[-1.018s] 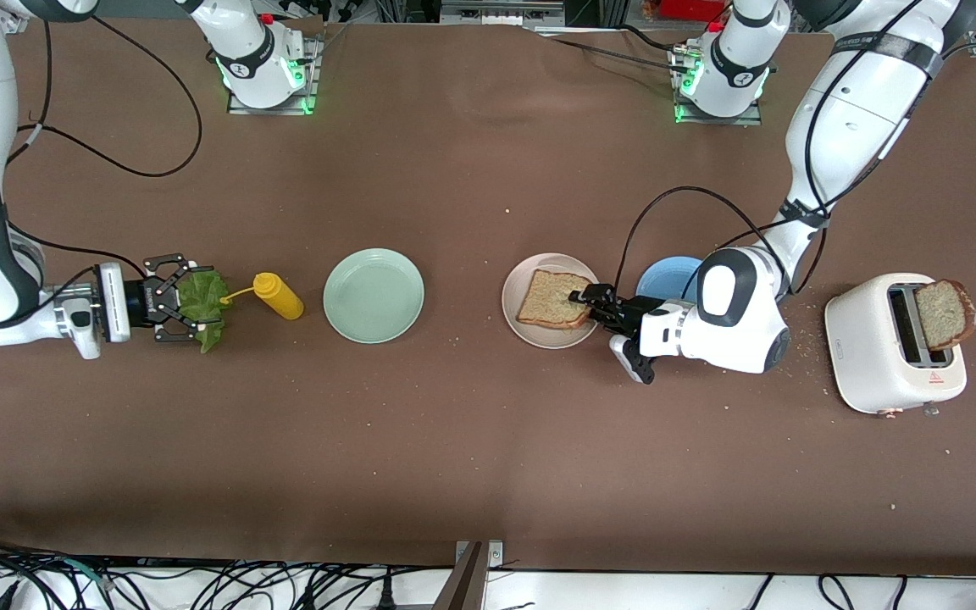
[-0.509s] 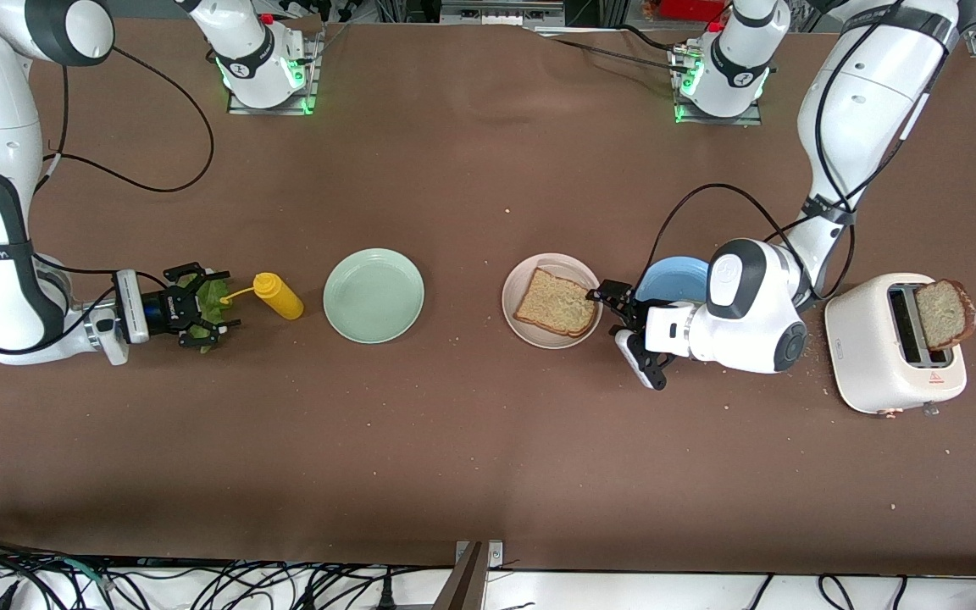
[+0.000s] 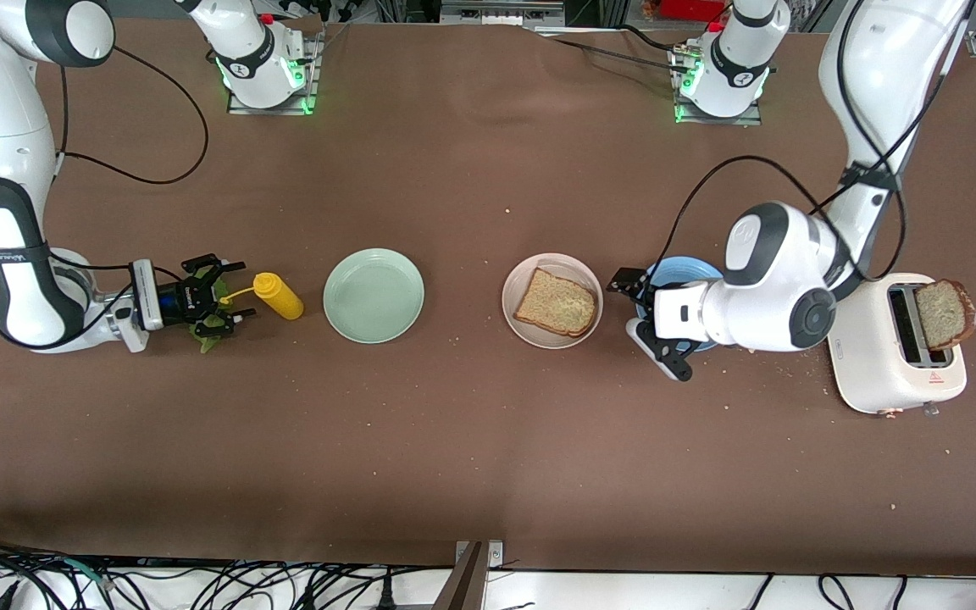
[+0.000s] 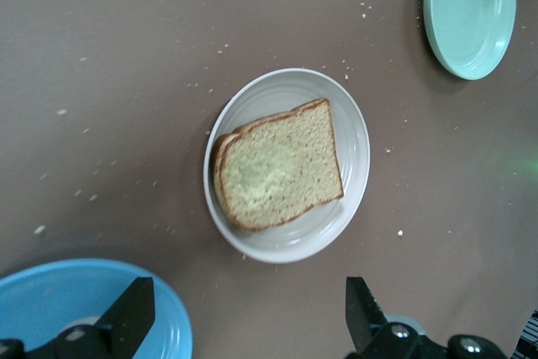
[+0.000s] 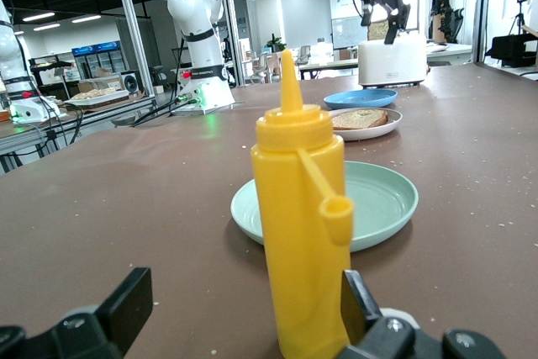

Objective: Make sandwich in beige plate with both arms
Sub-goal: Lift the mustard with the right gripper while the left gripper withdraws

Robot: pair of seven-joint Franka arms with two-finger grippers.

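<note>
Trouble looked likeliest at the right arm's end of the table. The right gripper (image 3: pixel 221 296) sat low over the lettuce leaf (image 3: pixel 204 332) with its jaws spread and nothing clamped, and the yellow squeeze bottle (image 3: pixel 278 295) stood just beside its fingertips — in the right wrist view the bottle (image 5: pixel 300 233) filled the gap between the jaws. Any closing or forward push could have tipped or pinched the bottle instead of taking the leaf, which was mostly hidden under the gripper.

The left gripper (image 3: pixel 639 322) hovered over the blue plate (image 3: pixel 681 273), jaws wide apart and empty. A swing toward the toaster (image 3: pixel 895 343) risked clipping that plate, or knocking the second slice (image 3: pixel 944 313), which stood tilted and half out of its slot.

On the beige plate (image 3: pixel 522 326), between the mint-green plate (image 3: pixel 374 295) and the blue one, one bread slice (image 3: pixel 557 302) lay flat — speckled brown, darker crust, slightly off-centre. The sandwich was judged barely begun: no lettuce, no top slice.
</note>
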